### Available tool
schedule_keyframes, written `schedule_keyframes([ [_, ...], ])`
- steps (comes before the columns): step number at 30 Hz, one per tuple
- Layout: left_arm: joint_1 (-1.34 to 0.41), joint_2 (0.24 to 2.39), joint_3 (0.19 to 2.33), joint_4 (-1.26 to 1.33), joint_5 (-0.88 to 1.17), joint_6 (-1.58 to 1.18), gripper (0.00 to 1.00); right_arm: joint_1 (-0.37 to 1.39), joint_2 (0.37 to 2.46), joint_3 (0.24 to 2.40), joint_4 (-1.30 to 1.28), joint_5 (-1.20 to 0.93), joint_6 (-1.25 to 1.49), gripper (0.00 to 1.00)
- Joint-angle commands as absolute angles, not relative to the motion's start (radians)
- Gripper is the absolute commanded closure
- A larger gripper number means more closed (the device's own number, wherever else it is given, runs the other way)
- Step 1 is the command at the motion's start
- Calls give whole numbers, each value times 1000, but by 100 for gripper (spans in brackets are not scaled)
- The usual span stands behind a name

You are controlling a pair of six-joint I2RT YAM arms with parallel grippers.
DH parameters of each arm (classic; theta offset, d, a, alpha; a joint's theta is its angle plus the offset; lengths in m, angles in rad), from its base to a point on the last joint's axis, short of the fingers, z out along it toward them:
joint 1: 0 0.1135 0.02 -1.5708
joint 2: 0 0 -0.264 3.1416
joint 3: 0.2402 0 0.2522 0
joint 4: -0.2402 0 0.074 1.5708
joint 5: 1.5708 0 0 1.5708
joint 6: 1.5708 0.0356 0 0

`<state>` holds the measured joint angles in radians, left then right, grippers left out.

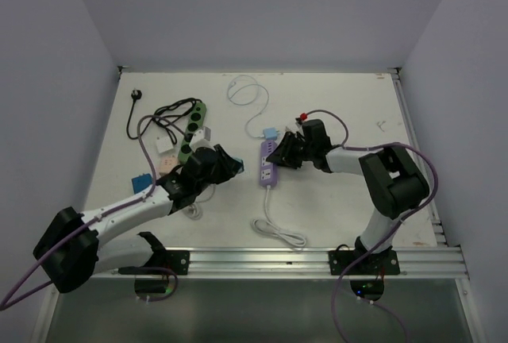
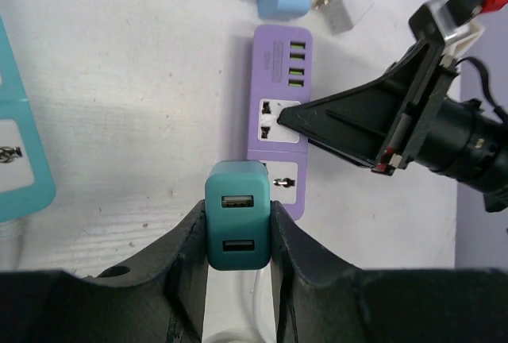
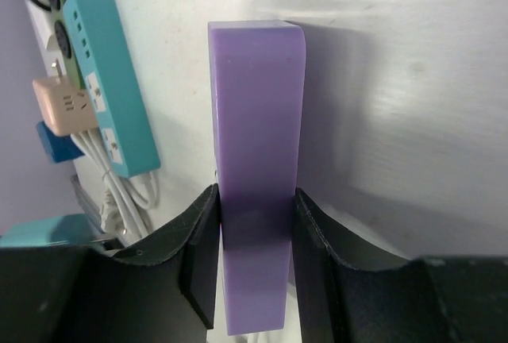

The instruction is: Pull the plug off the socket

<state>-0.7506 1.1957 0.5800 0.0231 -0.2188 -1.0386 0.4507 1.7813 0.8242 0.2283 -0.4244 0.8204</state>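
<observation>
- Currently the left end effector (image 2: 237,214) clenches the teal plug (image 2: 236,236), lower centre, seemingly free of the purple socket strip (image 2: 278,81).
- The right end effector (image 3: 255,228) clamps that strip against the desk (image 2: 119,81).
- A loosened pinch could drop the plug.

On your white table (image 1: 341,105) you see a purple power strip (image 1: 268,162) mid-table, a blue adapter (image 1: 271,133) just behind it, and a green strip (image 1: 193,129) to the left.

Left tool (image 2: 238,213) grips the teal plug (image 2: 238,230) near the purple socket strip (image 2: 273,51)
</observation>
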Motion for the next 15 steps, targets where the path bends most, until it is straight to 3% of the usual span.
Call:
schedule_keyframes([
  [1, -733, 1102, 571, 35, -299, -1029, 100, 382, 1770, 769, 11, -227, 698, 100],
  [10, -715, 1262, 675, -45, -290, -856, 98, 252, 1691, 712, -29, -209, 683, 100],
  [14, -706, 1374, 706, 40, -223, -830, 95, 219, 1660, 692, -29, -241, 669, 81],
  [15, -704, 1399, 713, 69, -210, -828, 94, 216, 1646, 687, -29, -248, 663, 70],
])
